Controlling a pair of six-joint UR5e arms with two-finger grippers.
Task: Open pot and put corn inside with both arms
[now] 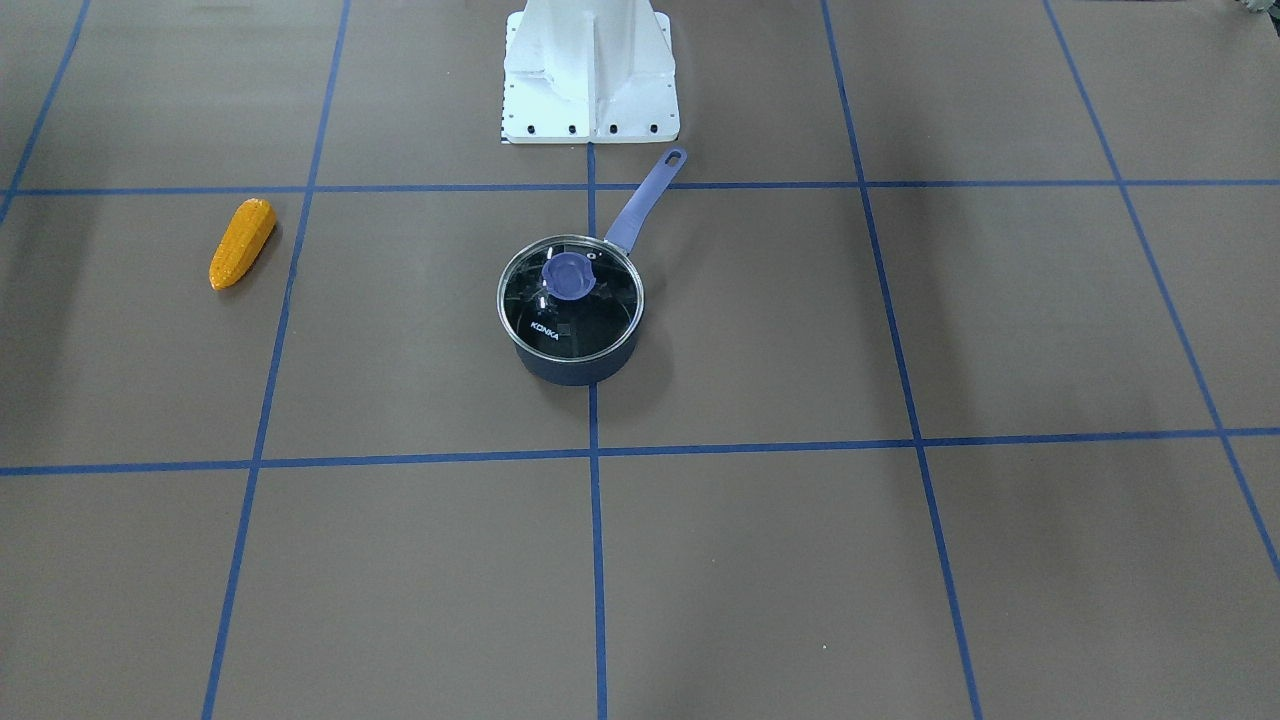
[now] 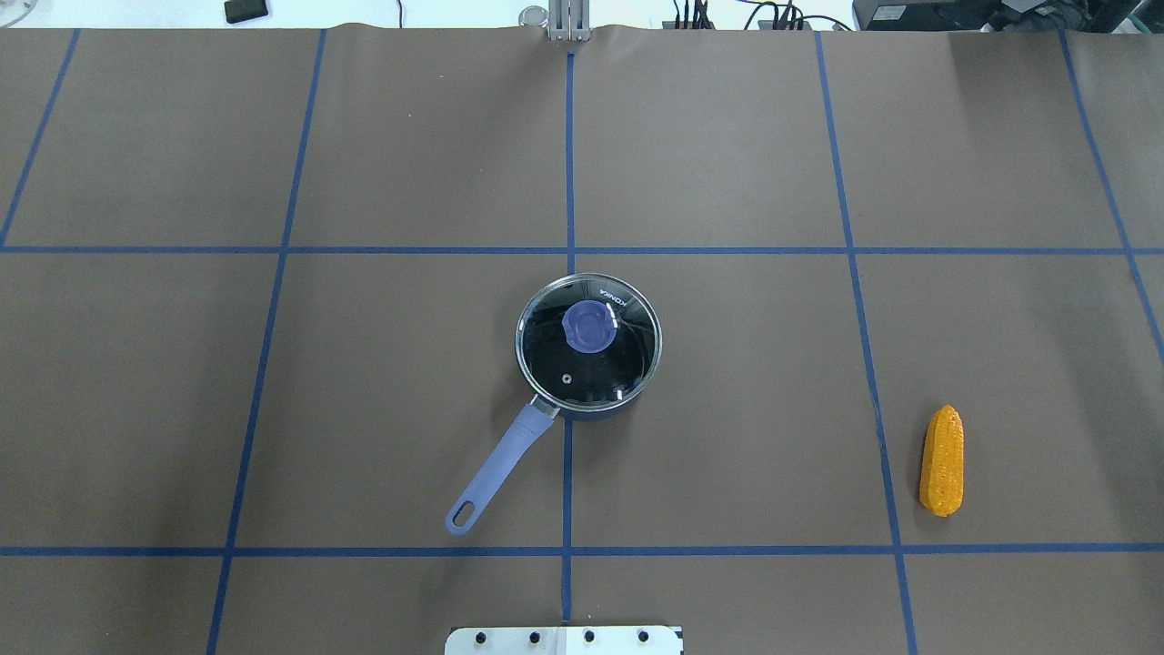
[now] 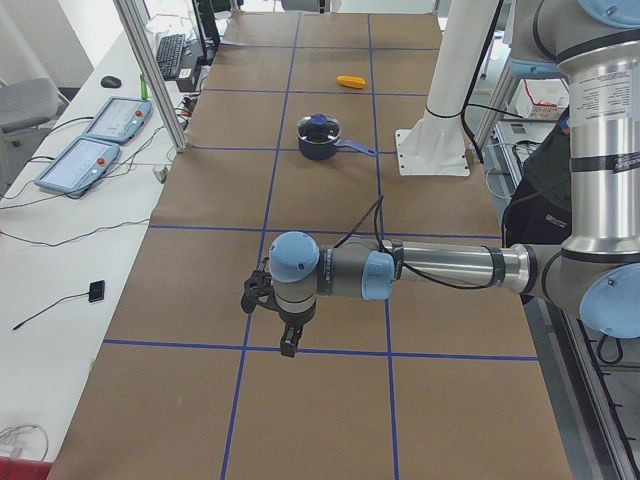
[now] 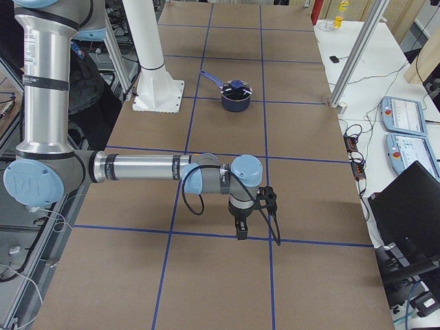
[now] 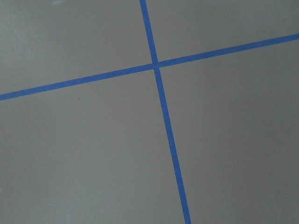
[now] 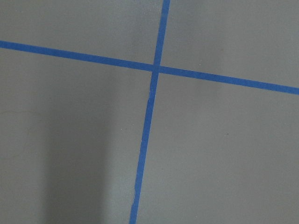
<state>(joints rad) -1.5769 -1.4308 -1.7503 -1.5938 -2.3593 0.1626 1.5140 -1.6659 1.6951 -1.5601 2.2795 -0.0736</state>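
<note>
A dark blue pot [image 1: 570, 345] stands at the table's middle with its glass lid [image 2: 588, 341] and purple knob [image 1: 568, 275] on. Its purple handle [image 2: 496, 468] points back toward the robot's base and left side. The orange-yellow corn [image 2: 942, 460] lies flat on the robot's right side, on the left in the front-facing view [image 1: 241, 244], well apart from the pot. My left gripper [image 3: 275, 325] hangs over the table's left end and my right gripper [image 4: 256, 220] over the right end, both far from the pot. I cannot tell whether either is open or shut. Both wrist views show only paper and blue tape.
The white base pedestal [image 1: 590, 75] stands behind the pot. Blue tape lines grid the brown table cover [image 2: 727, 136]. Control tablets [image 3: 100, 125] and aluminium posts [image 3: 150, 70] stand beyond the far edge. A laptop [image 4: 412, 206] sits off the right end.
</note>
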